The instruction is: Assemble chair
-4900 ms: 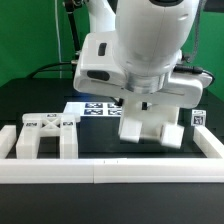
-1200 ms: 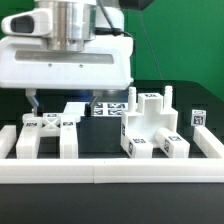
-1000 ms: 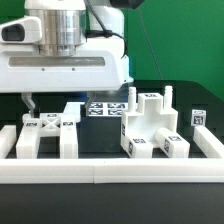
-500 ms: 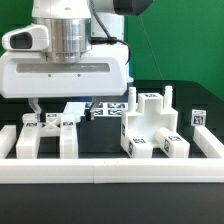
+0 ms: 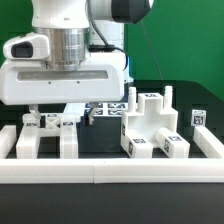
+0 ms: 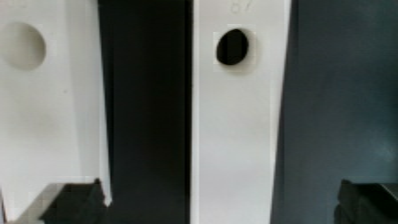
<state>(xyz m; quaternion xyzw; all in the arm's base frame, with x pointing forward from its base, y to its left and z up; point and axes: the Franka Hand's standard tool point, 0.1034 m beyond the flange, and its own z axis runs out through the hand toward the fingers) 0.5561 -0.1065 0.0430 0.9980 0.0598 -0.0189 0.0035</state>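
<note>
Chair frame (image 5: 46,125), the chunky white plastic legged piece at the exterior view's left, now sits right under my pincer (image 5: 61,110), which has come down. Its jaws are spread wide and hold nothing. I judge a grasp comes next.

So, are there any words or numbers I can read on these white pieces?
Nothing readable: no words, brands or numbers.
legged frame: square black-and-white tags, patterns only, no letters.
blocky chair part: same kind of tags, patterns only.
marker board: tags, patterns only.
white bar with the hole, wrist view: faint marks past the hole, too blurred to read.
</note>
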